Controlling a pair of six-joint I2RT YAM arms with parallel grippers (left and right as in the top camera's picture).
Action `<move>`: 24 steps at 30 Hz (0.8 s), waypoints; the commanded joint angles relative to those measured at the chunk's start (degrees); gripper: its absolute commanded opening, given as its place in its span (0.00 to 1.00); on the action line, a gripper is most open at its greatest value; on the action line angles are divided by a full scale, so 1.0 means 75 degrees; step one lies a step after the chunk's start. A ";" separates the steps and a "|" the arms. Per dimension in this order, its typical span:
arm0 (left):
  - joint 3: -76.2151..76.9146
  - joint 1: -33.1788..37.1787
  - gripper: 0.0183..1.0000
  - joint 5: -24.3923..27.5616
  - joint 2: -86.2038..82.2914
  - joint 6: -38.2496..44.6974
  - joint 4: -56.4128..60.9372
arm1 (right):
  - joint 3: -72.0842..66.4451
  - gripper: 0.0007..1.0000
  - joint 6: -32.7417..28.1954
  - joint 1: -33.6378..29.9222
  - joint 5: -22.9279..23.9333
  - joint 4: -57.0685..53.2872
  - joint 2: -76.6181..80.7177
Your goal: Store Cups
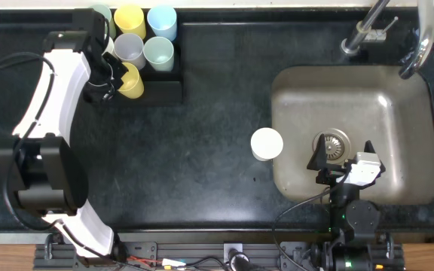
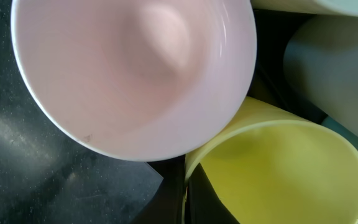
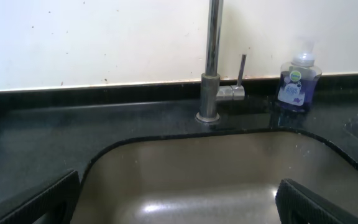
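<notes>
A black cup rack [image 1: 164, 89] stands at the back left of the counter and holds several cups: yellow [image 1: 129, 19], light blue [image 1: 162, 21], grey [image 1: 129, 49] and pale green [image 1: 158, 53]. My left gripper [image 1: 111, 75] is at the rack's front left corner, shut on the wall of a tilted yellow cup [image 1: 132, 81] [image 2: 278, 174]. A pink cup [image 2: 135, 68] sits right beside it. A white cup [image 1: 267, 143] stands alone on the counter by the sink's left rim. My right gripper [image 3: 179, 214] hangs open over the sink [image 1: 398, 113], holding nothing.
The steel sink [image 3: 229, 168] takes up the right side, with a tap [image 1: 364, 30] [image 3: 211, 62] behind it and a soap bottle [image 3: 298, 84] at the back. Dark counter [image 1: 217, 105] lies between the rack and the sink.
</notes>
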 commanded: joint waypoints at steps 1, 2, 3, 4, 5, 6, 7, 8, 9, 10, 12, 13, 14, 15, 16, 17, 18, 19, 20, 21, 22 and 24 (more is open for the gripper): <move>-0.0009 -0.0009 0.32 0.0047 0.0099 -0.0082 0.0064 | -0.0003 1.00 -0.0026 -0.0050 -0.0047 0.0047 -0.0055; -0.0009 -0.0009 0.59 0.0047 0.0099 -0.0079 0.0064 | -0.0003 1.00 -0.0023 -0.0050 -0.0047 0.0047 -0.0055; -0.0009 -0.0009 0.81 0.0050 0.0099 -0.0079 0.0061 | -0.0003 1.00 -0.0026 -0.0050 -0.0047 0.0047 -0.0055; -0.0009 -0.0009 0.92 0.0050 0.0099 -0.0079 0.0058 | -0.0003 1.00 -0.0026 -0.0050 -0.0047 0.0047 -0.0055; -0.0009 -0.0009 1.00 0.0050 0.0099 -0.0079 0.0052 | -0.0003 1.00 -0.0026 -0.0050 -0.0047 0.0047 -0.0055; -0.0009 -0.0009 1.00 0.0047 0.0096 -0.0079 0.0035 | -0.0003 1.00 -0.0026 -0.0050 -0.0047 0.0047 -0.0055; -0.0009 -0.0009 1.00 0.0050 0.0067 -0.0050 0.0020 | -0.0003 1.00 -0.0026 -0.0050 -0.0047 0.0047 -0.0055; -0.0009 -0.0009 1.00 0.0047 0.0017 -0.0050 0.0003 | -0.0003 1.00 -0.0026 -0.0050 -0.0047 0.0047 -0.0055; -0.0009 -0.0009 1.00 0.0047 -0.0085 -0.0050 -0.0015 | -0.0003 1.00 -0.0023 -0.0050 -0.0047 0.0047 -0.0055; -0.0009 -0.0009 1.00 0.0047 -0.0195 -0.0050 -0.0023 | -0.0003 1.00 -0.0026 -0.0050 -0.0047 0.0047 -0.0055; -0.0009 -0.0009 1.00 0.0029 -0.0545 -0.0047 -0.0020 | -0.0003 1.00 -0.0026 -0.0050 -0.0047 0.0047 -0.0055; -0.0009 -0.0009 1.00 -0.0006 -0.0831 -0.0047 -0.0023 | -0.0003 1.00 -0.0026 -0.0050 -0.0047 0.0047 -0.0055; -0.0009 -0.0009 1.00 -0.0015 -0.1084 -0.0017 -0.0026 | -0.0003 1.00 -0.0026 -0.0050 -0.0047 0.0047 -0.0055; -0.0009 -0.0009 1.00 -0.0006 -0.1664 0.0160 -0.0052 | -0.0003 1.00 -0.0026 -0.0050 -0.0047 0.0047 -0.0055; -0.0009 -0.0009 1.00 -0.0009 -0.1999 0.0280 -0.0117 | -0.0003 1.00 -0.0026 -0.0050 -0.0047 0.0047 -0.0055; -0.0009 -0.0009 1.00 -0.0012 -0.2363 0.0411 -0.0210 | -0.0003 1.00 -0.0026 -0.0050 -0.0047 0.0047 -0.0055; -0.0009 -0.0009 1.00 -0.0026 -0.2742 0.0595 -0.0356 | -0.0003 1.00 -0.0026 -0.0050 -0.0047 0.0047 -0.0055; -0.0009 -0.0009 1.00 -0.0122 -0.3188 0.0883 -0.0565 | -0.0003 1.00 -0.0026 -0.0050 -0.0047 0.0047 -0.0055; -0.0009 -0.0009 1.00 -0.0245 -0.3550 0.1090 -0.0737 | -0.0003 1.00 -0.0026 -0.0050 -0.0047 0.0047 -0.0055; -0.0009 -0.0009 1.00 -0.0425 -0.3958 0.1419 -0.1017 | -0.0003 1.00 -0.0026 -0.0050 -0.0047 0.0047 -0.0055; -0.0009 -0.0009 1.00 -0.0659 -0.4430 0.1795 -0.1378 | -0.0003 1.00 -0.0023 -0.0050 -0.0047 0.0047 -0.0055; -0.0015 -0.0009 1.00 -0.1005 -0.5316 0.2445 -0.2162 | -0.0003 1.00 -0.0026 -0.0050 -0.0047 0.0047 -0.0055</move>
